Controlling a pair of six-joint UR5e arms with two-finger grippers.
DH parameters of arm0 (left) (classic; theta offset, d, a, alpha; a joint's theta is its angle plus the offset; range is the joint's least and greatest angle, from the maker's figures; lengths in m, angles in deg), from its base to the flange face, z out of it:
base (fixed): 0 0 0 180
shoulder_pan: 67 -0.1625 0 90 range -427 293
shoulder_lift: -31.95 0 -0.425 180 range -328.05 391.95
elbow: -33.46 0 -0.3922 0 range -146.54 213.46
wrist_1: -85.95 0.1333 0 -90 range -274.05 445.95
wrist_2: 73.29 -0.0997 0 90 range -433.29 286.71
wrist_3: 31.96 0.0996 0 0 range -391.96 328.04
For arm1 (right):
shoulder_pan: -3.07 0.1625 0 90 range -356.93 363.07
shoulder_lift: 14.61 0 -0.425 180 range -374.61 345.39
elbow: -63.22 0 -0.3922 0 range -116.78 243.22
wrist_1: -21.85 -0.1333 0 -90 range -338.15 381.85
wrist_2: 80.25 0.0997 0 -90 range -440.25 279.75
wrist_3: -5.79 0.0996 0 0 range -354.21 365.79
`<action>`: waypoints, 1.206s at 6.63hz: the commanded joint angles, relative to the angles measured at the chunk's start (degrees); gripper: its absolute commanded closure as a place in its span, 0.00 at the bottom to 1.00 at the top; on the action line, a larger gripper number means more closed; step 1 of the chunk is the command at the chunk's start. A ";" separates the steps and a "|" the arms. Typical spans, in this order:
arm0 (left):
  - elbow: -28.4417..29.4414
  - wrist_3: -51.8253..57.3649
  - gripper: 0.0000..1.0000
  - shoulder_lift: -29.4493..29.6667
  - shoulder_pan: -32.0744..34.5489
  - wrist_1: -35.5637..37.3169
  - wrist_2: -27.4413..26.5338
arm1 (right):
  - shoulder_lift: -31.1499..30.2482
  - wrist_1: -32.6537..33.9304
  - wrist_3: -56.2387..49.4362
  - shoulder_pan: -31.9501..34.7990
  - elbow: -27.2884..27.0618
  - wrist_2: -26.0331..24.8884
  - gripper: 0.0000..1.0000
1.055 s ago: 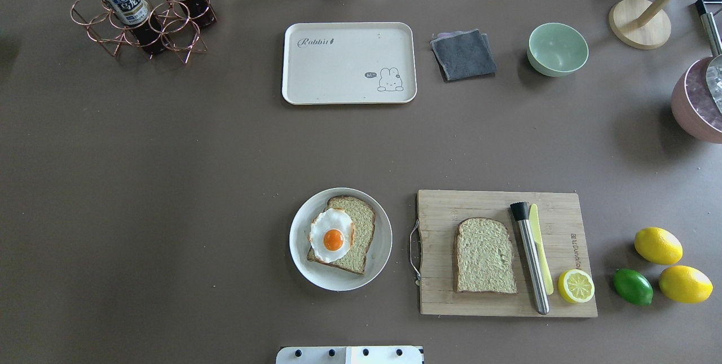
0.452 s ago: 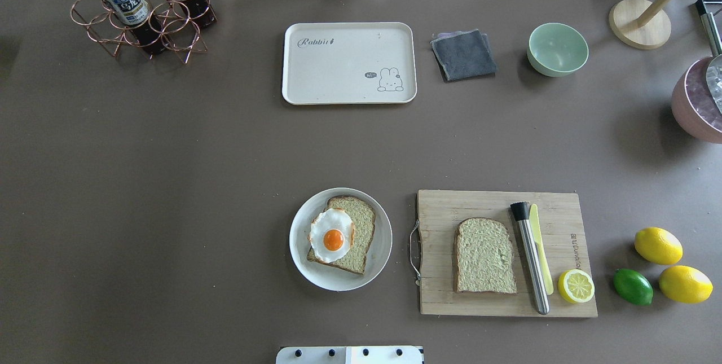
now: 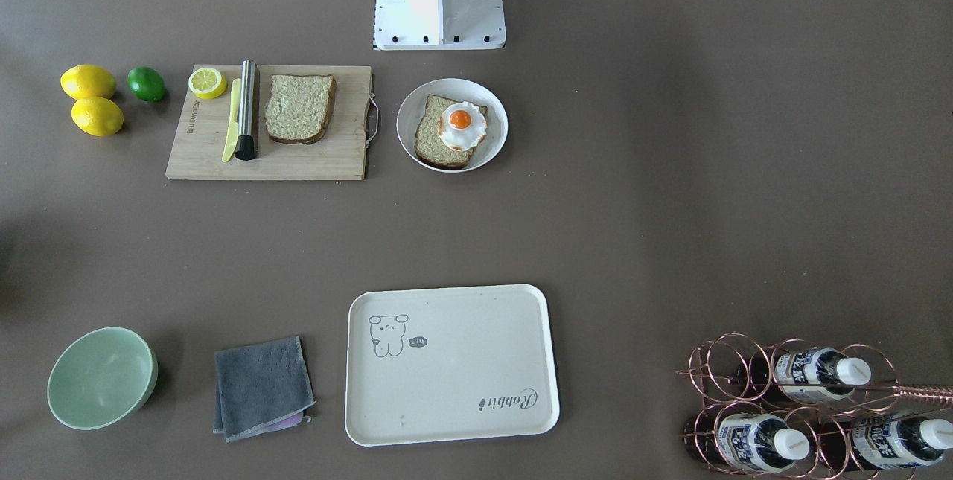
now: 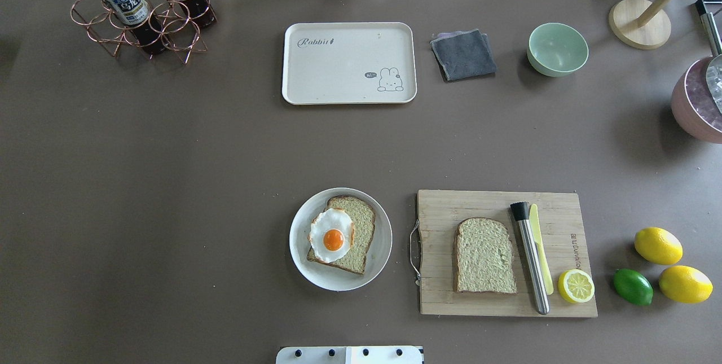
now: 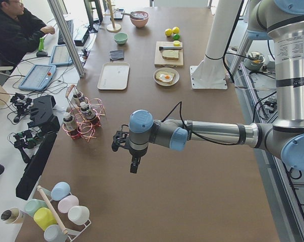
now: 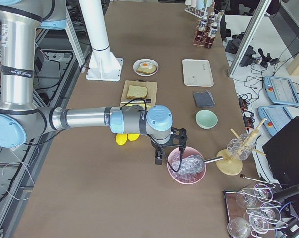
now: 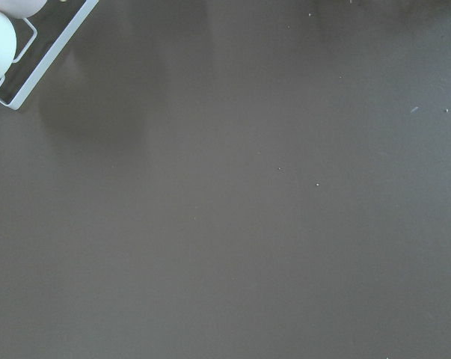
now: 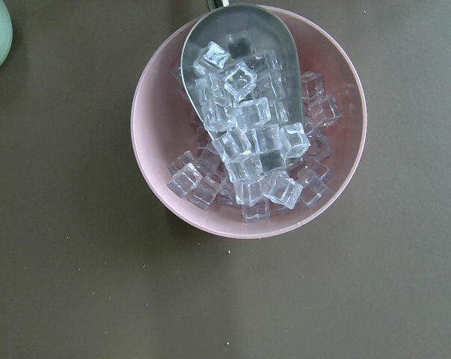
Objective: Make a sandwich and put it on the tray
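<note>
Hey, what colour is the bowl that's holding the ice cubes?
Pink: the bowl is a pale, dusty pink, clearest in the right wrist-mounted view.

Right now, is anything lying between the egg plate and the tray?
Nothing: in the overhead view, only bare brown table separates the round white plate from the cream tray.

Long matte brown table (image 4: 169, 183), even diffuse light, soft shadows, white side desk (image 5: 0, 141) along the table's far edge, aluminium frame posts (image 5: 66, 38) between them, seated person (image 5: 13, 30) in black at the desk's end, grey floor (image 6: 3, 198) off the near edge.
</note>
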 commanded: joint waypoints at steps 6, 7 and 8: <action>0.69 0.34 0.02 0.20 -0.21 -3.77 0.04 | -0.43 -0.09 -0.38 0.07 -0.07 -0.01 0.00; 1.56 0.17 0.02 0.11 -0.30 -3.95 0.21 | -0.43 -0.09 -0.64 0.07 -0.07 -0.02 0.00; 4.00 -0.10 0.02 0.89 -0.30 -3.60 2.64 | -0.43 -0.09 -0.73 0.07 -0.07 -0.02 0.00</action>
